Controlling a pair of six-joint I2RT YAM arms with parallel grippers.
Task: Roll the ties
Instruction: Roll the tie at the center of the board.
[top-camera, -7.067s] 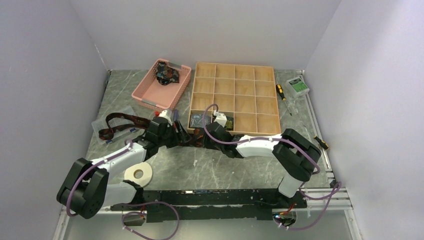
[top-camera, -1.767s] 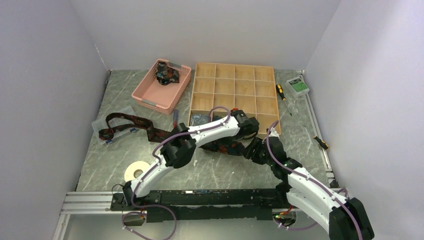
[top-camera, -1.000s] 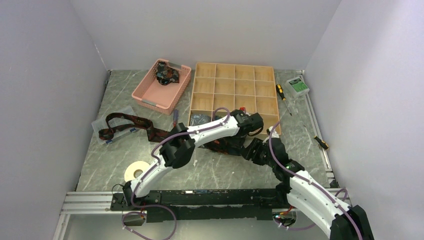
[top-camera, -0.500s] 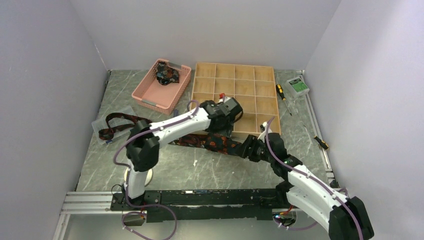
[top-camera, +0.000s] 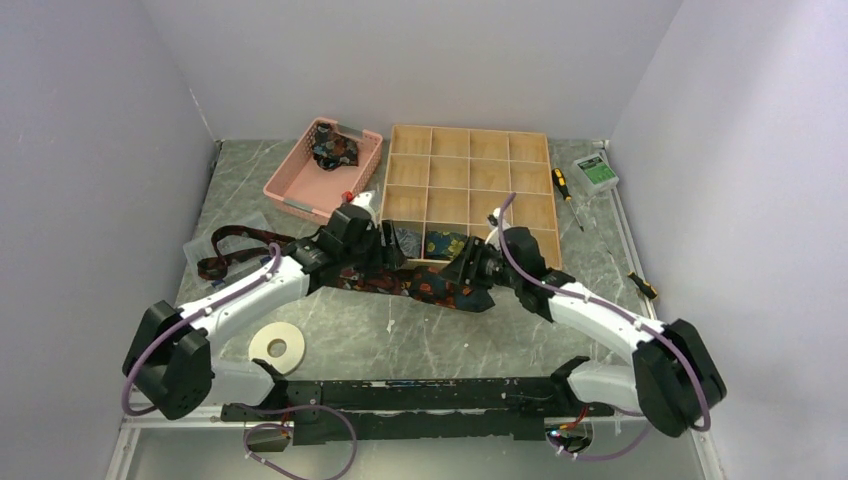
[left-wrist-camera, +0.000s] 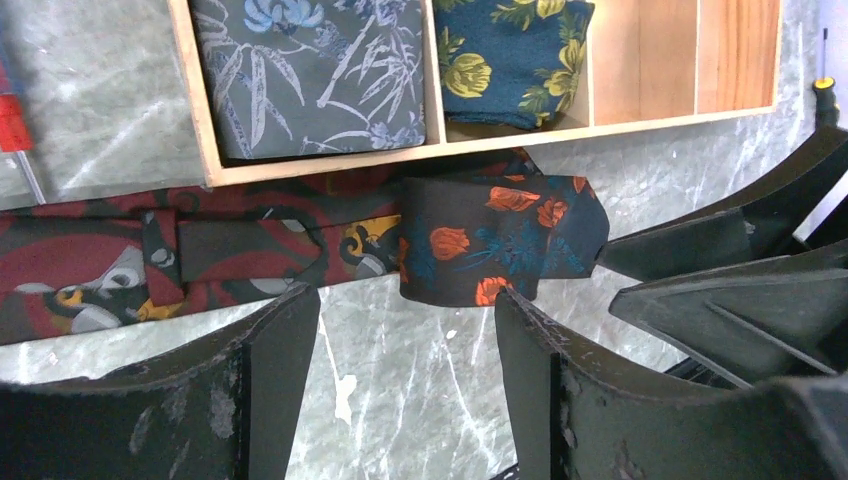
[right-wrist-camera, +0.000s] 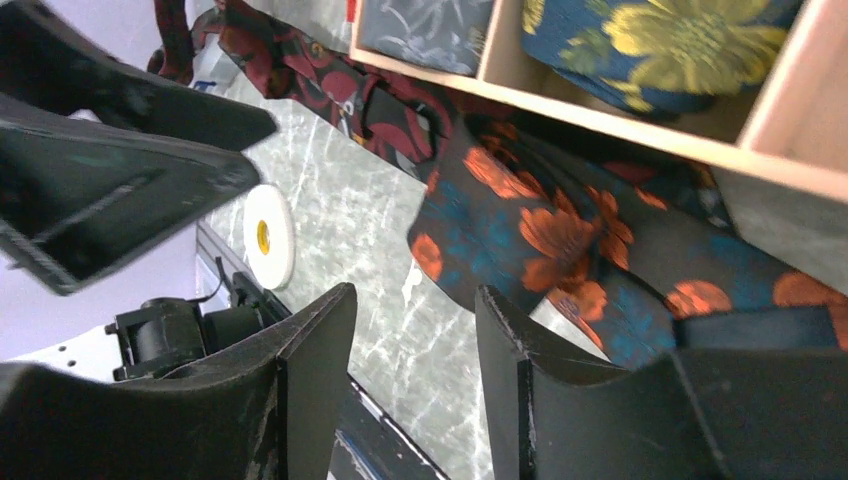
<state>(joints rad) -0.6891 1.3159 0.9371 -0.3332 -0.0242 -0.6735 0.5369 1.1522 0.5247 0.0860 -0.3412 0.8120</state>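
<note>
A maroon tie (top-camera: 262, 243) runs across the table from the left toward the wooden tray (top-camera: 466, 130). Its right part meets a dark tie with orange flowers (top-camera: 440, 289), whose end lies folded just in front of the tray (left-wrist-camera: 330, 161). My left gripper (top-camera: 380, 258) hovers open above that folded end (left-wrist-camera: 480, 240), with bare table between its fingers (left-wrist-camera: 275, 370). My right gripper (top-camera: 462, 272) is open too, low over the same flowered cloth (right-wrist-camera: 545, 230) from the right, holding nothing. Two rolled ties sit in the tray's near compartments, a grey one (left-wrist-camera: 310, 70) and a navy one with yellow flowers (left-wrist-camera: 510, 50).
A pink basket (top-camera: 300, 185) holding more dark cloth stands at the back left. A white tape ring (top-camera: 277, 347) lies near the left arm's base. A clear plastic case (top-camera: 222, 262) lies under the maroon tie. A screwdriver (top-camera: 563, 185) and a small green box (top-camera: 597, 171) lie right of the tray.
My left arm has swung back from the right side to the tray's near-left corner. My right gripper has moved forward and left, up to the flowered tie, with its jaws a little narrower.
</note>
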